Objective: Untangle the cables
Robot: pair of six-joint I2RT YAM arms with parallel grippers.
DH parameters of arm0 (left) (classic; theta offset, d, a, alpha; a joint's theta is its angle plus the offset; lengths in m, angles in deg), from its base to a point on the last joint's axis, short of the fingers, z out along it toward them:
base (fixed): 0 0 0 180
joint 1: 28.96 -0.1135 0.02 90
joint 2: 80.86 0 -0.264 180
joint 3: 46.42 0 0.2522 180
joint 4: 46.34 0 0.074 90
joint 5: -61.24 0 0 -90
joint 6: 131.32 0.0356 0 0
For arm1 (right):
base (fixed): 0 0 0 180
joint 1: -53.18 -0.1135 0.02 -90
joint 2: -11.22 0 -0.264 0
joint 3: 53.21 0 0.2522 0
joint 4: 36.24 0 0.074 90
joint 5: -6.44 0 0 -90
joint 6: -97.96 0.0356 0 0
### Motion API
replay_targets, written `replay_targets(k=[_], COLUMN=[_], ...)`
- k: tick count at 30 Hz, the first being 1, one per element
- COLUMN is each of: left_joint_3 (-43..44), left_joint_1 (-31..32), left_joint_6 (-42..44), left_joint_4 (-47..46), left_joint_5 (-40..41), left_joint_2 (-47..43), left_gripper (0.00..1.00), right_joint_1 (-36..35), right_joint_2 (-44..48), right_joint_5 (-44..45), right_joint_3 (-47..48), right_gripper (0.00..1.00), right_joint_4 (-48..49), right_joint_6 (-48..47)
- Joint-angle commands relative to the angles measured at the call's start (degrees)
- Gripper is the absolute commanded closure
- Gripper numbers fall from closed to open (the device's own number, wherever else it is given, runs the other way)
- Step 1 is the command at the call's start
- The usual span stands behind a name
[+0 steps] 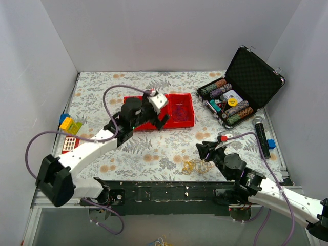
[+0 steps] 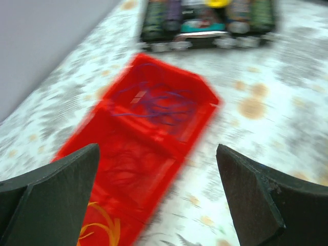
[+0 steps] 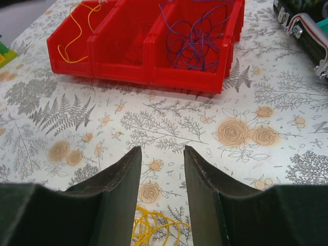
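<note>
Right wrist: purple cables [image 3: 197,36] looped in red bin [image 3: 184,77]; yellow cables [image 3: 151,224] on table [image 3: 266,102]; left fingers [image 2: 51,200], right fingers [image 3: 110,195] apart.

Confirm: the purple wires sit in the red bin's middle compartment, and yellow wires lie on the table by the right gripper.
Wrong compartment: the purple wires lie in the end compartment of the red bin, rightmost in the right wrist view. The rest holds.

Plain white walls [image 1: 169,31] enclose a table [image 1: 154,146] with a floral-printed top, evenly and softly lit
</note>
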Motion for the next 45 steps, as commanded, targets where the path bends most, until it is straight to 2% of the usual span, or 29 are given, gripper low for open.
replay_targets(k=[1, 4, 6, 11, 13, 15, 19, 21, 24, 30, 34, 39, 43, 45], left_joint_3=[-8.1, -12.8, -14.0, -9.0, -8.1, -7.6, -6.0, -5.5, -5.2, -2.9, -1.9, 0.8, 0.7, 0.6], left_joint_1=[7.5, 13.9, 16.4, 17.7, 17.7, 17.7, 17.7, 17.6, 17.6, 17.6, 17.6, 17.6, 17.6, 17.6], left_joint_6=[6.4, 13.0, 12.4, 9.0, 9.2, 8.3, 8.0, 8.6, 14.3, 25.6, 29.0, 29.1, 29.8, 30.6], left_joint_4=[4.7, 5.8, 4.0, 3.4, 0.4, -1.2, -1.3, -1.5, 0.8, 10.3, 10.7, 8.8, 8.4, 9.3], left_joint_5=[-19.4, -23.3, -24.3, -26.0, -25.3, -24.5, -25.1, -25.9, -29.7, -33.2, -32.7, -31.1, -30.7, -30.4], left_joint_2=[-8.0, -9.0, -6.8, 6.4, 9.7, 11.9, 16.0, 17.3, 18.1, 20.8, 22.4, 25.1, 24.3, 23.0], left_gripper=[0.02, 0.02, 0.02, 0.02, 0.02, 0.09, 0.33, 0.42, 0.53, 0.56, 0.58, 0.72, 0.92, 0.96], right_joint_1=[-0.1, -0.1, -0.1, -0.1, -0.1, -0.1, -0.1, -0.1, -0.1, -0.1, -0.1, 0.0, -0.1, -0.1], right_joint_2=[1.7, 2.1, 3.3, 6.8, 7.5, 7.5, 6.6, 6.5, 6.6, 8.0, 8.8, 8.8, 9.2, 9.5], right_joint_5=[4.3, 6.6, 7.1, 7.7, 7.5, 7.2, 6.7, 6.0, 5.4, 5.8, 5.4, 4.7, 4.1, 3.9], right_joint_3=[4.2, 5.0, 4.7, 4.5, 4.6, 4.8, 5.3, 5.3, 5.2, 4.6, 4.6, 4.9, 4.8, 4.7], right_gripper=[0.54, 0.54, 0.55, 0.55, 0.55, 0.55, 0.55, 0.55, 0.55, 0.55, 0.55, 0.56, 0.56, 0.55], right_joint_4=[-2.0, -5.5, -5.6, -6.1, -6.4, -6.9, -7.2, -6.9, -6.7, -6.2, -6.1, -6.1, -6.2, -6.3], right_joint_6=[-0.7, 1.5, 1.8, 1.0, 0.6, 0.8, 1.5, 1.3, 1.3, 1.5, 1.5, 1.5, 1.6, 1.5])
